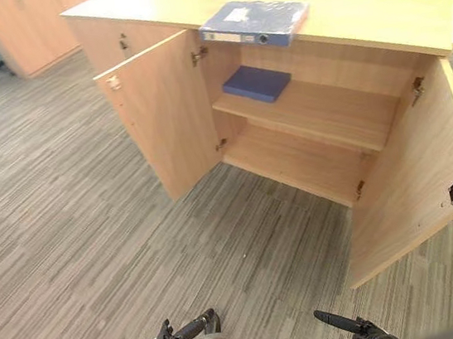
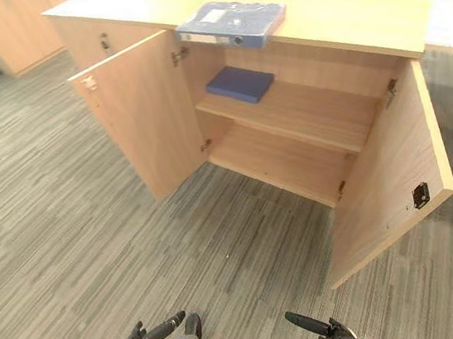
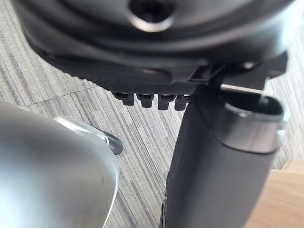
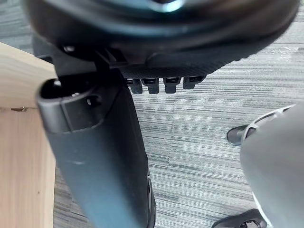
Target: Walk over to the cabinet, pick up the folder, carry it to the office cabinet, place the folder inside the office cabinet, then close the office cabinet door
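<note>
Blue folder (image 1: 255, 22) w/ pale spine, navy flat item (image 1: 257, 83), light-wood cabinet (image 1: 161, 119), grey streaked carpet (image 1: 69, 240).

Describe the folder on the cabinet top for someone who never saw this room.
Find the wooden cabinet with both doors open. On its top lies the blue folder, thicker and paler than the dark blue pad on the shelf inside.

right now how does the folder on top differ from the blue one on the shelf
The lever-arch folder lies on the cabinet top; the navy folder lies on the upper shelf. The first is thick and lighter blue, the second thin and darker. Both lie flat.
</note>
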`<state>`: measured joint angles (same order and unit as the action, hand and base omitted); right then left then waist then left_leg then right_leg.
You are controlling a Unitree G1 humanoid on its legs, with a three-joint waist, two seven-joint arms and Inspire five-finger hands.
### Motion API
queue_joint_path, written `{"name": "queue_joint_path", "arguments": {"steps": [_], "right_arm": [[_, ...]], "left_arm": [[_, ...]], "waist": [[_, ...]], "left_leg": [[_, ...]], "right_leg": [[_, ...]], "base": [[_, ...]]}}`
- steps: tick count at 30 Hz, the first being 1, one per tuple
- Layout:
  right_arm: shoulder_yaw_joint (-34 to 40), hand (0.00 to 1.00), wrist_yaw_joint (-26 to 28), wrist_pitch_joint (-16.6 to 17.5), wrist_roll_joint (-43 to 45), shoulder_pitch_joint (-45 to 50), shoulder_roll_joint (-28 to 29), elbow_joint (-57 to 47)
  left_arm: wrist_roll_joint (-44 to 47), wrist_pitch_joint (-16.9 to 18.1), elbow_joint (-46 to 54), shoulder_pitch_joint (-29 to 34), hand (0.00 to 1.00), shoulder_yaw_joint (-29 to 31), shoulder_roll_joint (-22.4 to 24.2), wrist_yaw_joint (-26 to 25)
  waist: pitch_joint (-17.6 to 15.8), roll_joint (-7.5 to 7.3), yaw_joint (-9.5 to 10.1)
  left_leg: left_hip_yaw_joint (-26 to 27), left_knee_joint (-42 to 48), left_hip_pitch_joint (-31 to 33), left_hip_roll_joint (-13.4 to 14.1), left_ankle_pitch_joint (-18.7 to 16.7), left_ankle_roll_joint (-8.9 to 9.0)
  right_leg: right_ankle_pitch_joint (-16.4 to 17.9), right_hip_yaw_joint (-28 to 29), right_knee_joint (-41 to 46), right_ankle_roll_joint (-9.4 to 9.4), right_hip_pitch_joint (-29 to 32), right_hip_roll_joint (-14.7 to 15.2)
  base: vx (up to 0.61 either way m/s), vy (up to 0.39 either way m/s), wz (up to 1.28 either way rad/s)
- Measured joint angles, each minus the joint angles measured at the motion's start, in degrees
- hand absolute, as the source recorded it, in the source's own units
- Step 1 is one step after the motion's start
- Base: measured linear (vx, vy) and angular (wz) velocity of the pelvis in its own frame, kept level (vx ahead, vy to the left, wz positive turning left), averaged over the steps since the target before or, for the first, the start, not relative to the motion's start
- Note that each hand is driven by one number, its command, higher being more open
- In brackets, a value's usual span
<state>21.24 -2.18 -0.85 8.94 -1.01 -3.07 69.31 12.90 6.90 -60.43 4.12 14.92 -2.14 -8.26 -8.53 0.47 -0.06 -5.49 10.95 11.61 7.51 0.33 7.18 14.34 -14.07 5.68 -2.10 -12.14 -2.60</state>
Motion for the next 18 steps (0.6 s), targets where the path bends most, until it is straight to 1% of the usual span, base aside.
{"name": "queue_joint_path", "arguments": {"steps": [1,2,3,4,5,6,7,8,9,10,11,12,13,14,15,16,17,18], "right_arm": [[0.1,1.0,0.1,-0.2,-0.2,0.7,0.0,0.0],[0.3,1.0,0.3,-0.3,-0.1,1.3,0.1,0.0],[0.3,1.0,0.4,-0.3,-0.1,1.6,0.1,-0.1],[0.9,1.0,0.7,-0.3,-0.2,2.0,-0.2,-0.7],[2.5,1.0,1.0,-0.4,-0.5,2.4,-0.3,-1.1],[3.0,1.0,1.2,-0.4,-0.5,2.9,-0.3,-1.1],[3.8,1.0,1.5,-0.4,-0.6,3.5,-0.4,-1.2],[4.6,1.0,1.7,-0.4,-0.8,4.0,-0.7,-1.5],[4.8,1.0,1.6,-0.4,-1.4,4.1,-1.2,-2.1],[4.8,1.0,1.5,-0.3,-2.1,3.9,-1.4,-2.3],[4.8,1.0,1.5,-0.2,-2.1,3.8,-1.4,-2.6],[5.1,1.0,1.7,-0.2,-2.1,3.8,-1.5,-3.4],[5.0,1.0,1.7,-0.1,-2.1,3.8,-1.6,-3.7],[4.6,1.0,1.6,0.0,-2.2,4.1,-1.4,-3.9],[4.5,1.0,1.5,0.1,-2.1,4.0,-0.7,-4.1],[4.5,1.0,1.5,0.1,-2.1,4.0,0.2,-4.6],[4.5,1.0,1.5,0.2,-2.1,4.1,1.4,-5.0],[5.2,1.0,1.4,0.3,-2.1,3.9,1.1,-4.9]], "left_arm": [[0.0,0.0,-0.1,-0.1,1.0,0.0,-0.6,0.0],[0.0,0.0,-0.2,0.1,1.0,0.0,-0.6,0.0],[0.0,0.0,-0.5,0.2,1.0,0.0,-0.6,0.0],[0.0,-0.1,-0.7,0.3,1.0,0.0,-0.4,-0.1],[0.0,-0.1,-0.8,0.7,1.0,0.0,-0.5,0.0],[0.0,-0.1,-0.8,1.0,1.0,0.0,-0.6,0.0],[-0.1,-0.1,-0.8,1.5,1.0,-0.1,-0.6,0.1],[-0.2,-0.1,-0.8,1.7,1.0,-0.1,-0.3,0.1],[-0.8,-0.2,-0.8,1.7,1.0,0.1,0.3,0.1],[-1.3,-0.3,-0.8,1.5,1.0,0.1,0.1,0.0],[-2.2,-0.8,-0.8,1.1,1.0,0.1,-0.2,-0.2],[-2.3,-0.9,-1.1,1.0,1.0,0.1,-0.2,-0.2],[-2.3,-0.9,-1.1,0.9,1.0,0.0,-0.1,-0.3],[-2.2,-1.0,-1.1,0.9,1.0,0.1,-0.1,-0.6],[-2.3,-0.8,-1.1,0.6,1.0,0.1,-0.3,-0.7],[-2.3,-0.7,-1.2,0.3,1.0,0.1,-0.3,-0.7],[-2.6,-0.9,-0.9,0.0,1.0,0.4,-0.9,-0.3],[-3.3,-0.9,-1.8,-1.2,1.0,0.2,-0.9,0.1]], "waist": [[0.2,-1.38,0.02],[0.6,-1.71,0.16],[0.8,-1.76,0.17],[0.8,-1.71,0.26],[1.2,-2.36,0.18],[1.5,-2.68,0.1],[2.1,-2.87,-0.13],[2.4,-2.67,-0.37],[2.5,-2.12,-0.43],[2.3,-2.07,-0.42],[1.8,-1.8,-0.4],[1.0,-1.15,-0.42],[0.4,-0.9,-0.55],[-0.6,-0.47,-0.71],[-1.0,-1.15,-0.74],[-1.3,-1.89,-0.76],[-1.2,-4.15,-0.53],[-2.3,-3.1,-0.54]], "left_leg": [[1.5,-1.2,-2.3,-1.9,0.9,-0.4],[3.1,-1.8,-3.4,-3.0,0.2,-1.57],[4.1,-1.8,-4.2,-3.8,-0.4,-2.54],[5.8,-1.9,-6.5,-5.4,-1.3,-3.89],[6.9,-2.6,-9.7,-7.9,-2.1,-5.13],[6.9,-3.2,-11.3,-9.1,-2.6,-5.85],[7.0,-4.3,-14.2,-11.1,-3.5,-7.27],[6.9,-5.3,-16.0,-11.8,-4.0,-8.05],[7.0,-6.5,-18.0,-12.0,-4.6,-8.97],[6.9,-6.8,-18.7,-11.9,-4.8,-9.14],[6.3,-6.9,-19.5,-10.9,-4.8,-9.23],[6.2,-6.9,-20.9,-9.2,-4.8,-9.25],[6.4,-6.9,-22.0,-8.3,-4.8,-9.25],[6.5,-6.9,-23.8,-6.5,-4.9,-9.18],[6.5,-6.7,-24.7,-5.4,-5.5,-8.33],[6.8,-6.5,-24.7,-5.2,-6.3,-7.67],[7.6,-6.2,-24.8,-6.2,-8.6,-6.23],[8.1,-6.2,-26.1,-4.7,-10.9,-4.95]], "right_leg": [[1.2,1.2,2.7,2.13,0.5,3.2],[2.0,1.8,6.8,3.58,2.2,5.3],[2.5,2.0,10.5,4.52,3.5,6.8],[2.9,1.9,19.8,5.4,6.3,10.1],[2.2,-0.7,30.0,4.54,8.9,15.0],[1.1,-2.7,35.0,2.71,10.0,17.8],[-2.8,-7.4,43.1,-2.08,11.5,23.4],[-6.4,-10.7,47.6,-4.39,12.3,27.0],[-7.0,-13.7,53.1,-4.49,13.6,30.6],[-6.0,-14.6,55.2,-3.07,14.5,31.7],[-3.3,-15.4,57.0,-0.93,16.4,31.8],[-0.5,-15.5,55.9,2.15,17.9,29.7],[0.7,-15.6,54.3,3.33,18.1,28.4],[2.1,-15.6,48.6,4.86,18.8,25.4],[2.1,-15.1,40.6,5.84,20.1,22.7],[1.5,-14.8,35.4,6.76,20.5,21.6],[-0.7,-14.1,25.9,6.61,20.8,20.8],[-0.2,-15.3,26.6,3.6,19.5,19.6]], "base": [[0.46,0.248,-0.49],[0.37,0.23,-0.43],[0.29,0.229,-0.39],[0.36,0.317,-0.36],[0.41,0.375,-0.3],[0.38,0.366,-0.14],[0.29,0.28,0.0],[0.26,0.243,0.0],[0.18,0.164,-0.02],[0.19,0.151,-0.04],[0.15,0.081,-0.05],[0.13,0.046,-0.07],[0.12,-0.012,-0.16],[0.12,-0.076,-0.16],[0.12,-0.117,-0.12],[0.1,-0.203,-0.02],[0.06,-0.2,0.05],[0.08,-0.239,0.0]]}}
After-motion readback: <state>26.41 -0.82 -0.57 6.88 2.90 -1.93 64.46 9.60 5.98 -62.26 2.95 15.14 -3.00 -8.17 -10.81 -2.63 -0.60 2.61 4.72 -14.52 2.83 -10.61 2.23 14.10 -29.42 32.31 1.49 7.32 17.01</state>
